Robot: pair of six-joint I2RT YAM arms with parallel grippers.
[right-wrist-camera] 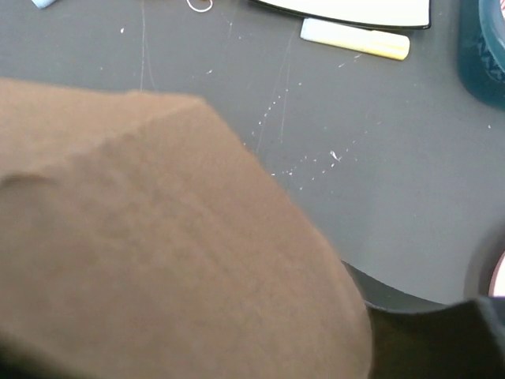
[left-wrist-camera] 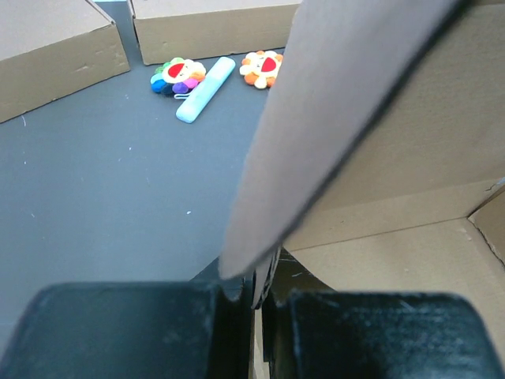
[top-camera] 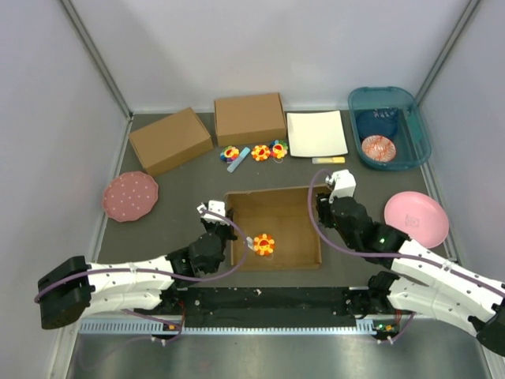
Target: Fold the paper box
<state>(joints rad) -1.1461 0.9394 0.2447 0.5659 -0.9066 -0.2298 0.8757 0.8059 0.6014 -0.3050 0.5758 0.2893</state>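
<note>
arms: white links, black joints | cables: purple | left tool: black

Bare mat lies between paper box and flower toys.

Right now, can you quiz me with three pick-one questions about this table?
1. Where is the flower toy nearest the arms? A on a plate; B in the paper box; C on the white sheet.
2. What colour is the bin? A teal; B yellow; C white.
3. What is the left gripper doing? A open in the air; B holding a stick; C shut on the box's wall.
Answers: B, it lies on the box's floor; A, its walls are teal; C, cardboard is pinched between its fingers.
</note>
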